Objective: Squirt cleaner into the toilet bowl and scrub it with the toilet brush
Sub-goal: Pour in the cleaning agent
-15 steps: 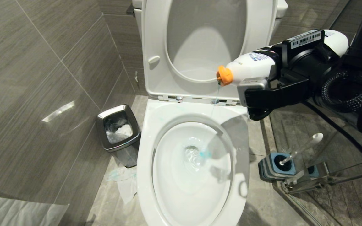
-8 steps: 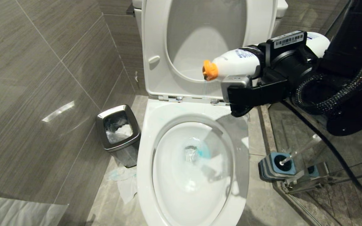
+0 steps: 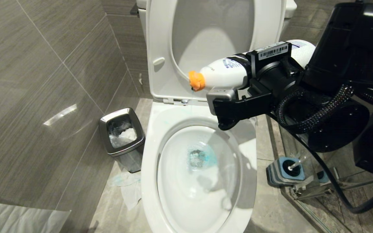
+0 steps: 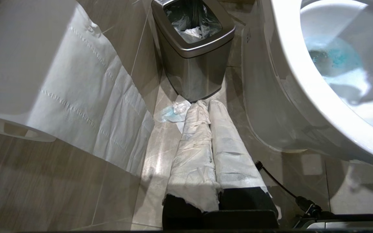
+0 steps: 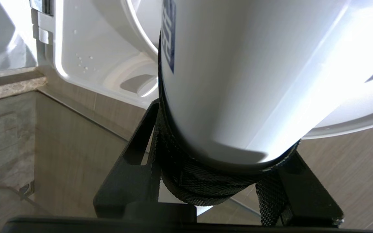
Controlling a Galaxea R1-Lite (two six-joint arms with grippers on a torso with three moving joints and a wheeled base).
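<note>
The white toilet bowl stands open with seat and lid raised; blue cleaner tints the water round its drain. My right gripper is shut on a white cleaner bottle, held nearly level with its orange cap over the bowl's back rim. In the right wrist view the bottle fills the space between the black fingers. The toilet brush stands in its blue-topped holder on the floor right of the bowl, its handle mostly hidden behind my arm. My left gripper, paper-wrapped, is shut and hangs low left of the bowl.
A steel waste bin stands left of the toilet, seen also in the left wrist view. Crumpled paper lies on the floor beside it. A white paper roll hangs on the tiled wall. A glass partition closes the right side.
My right arm has swung left with the bottle, carrying the orange cap from the bowl's right side to its back rim. The thin blue stream has stopped. The arm now covers the brush handle.
</note>
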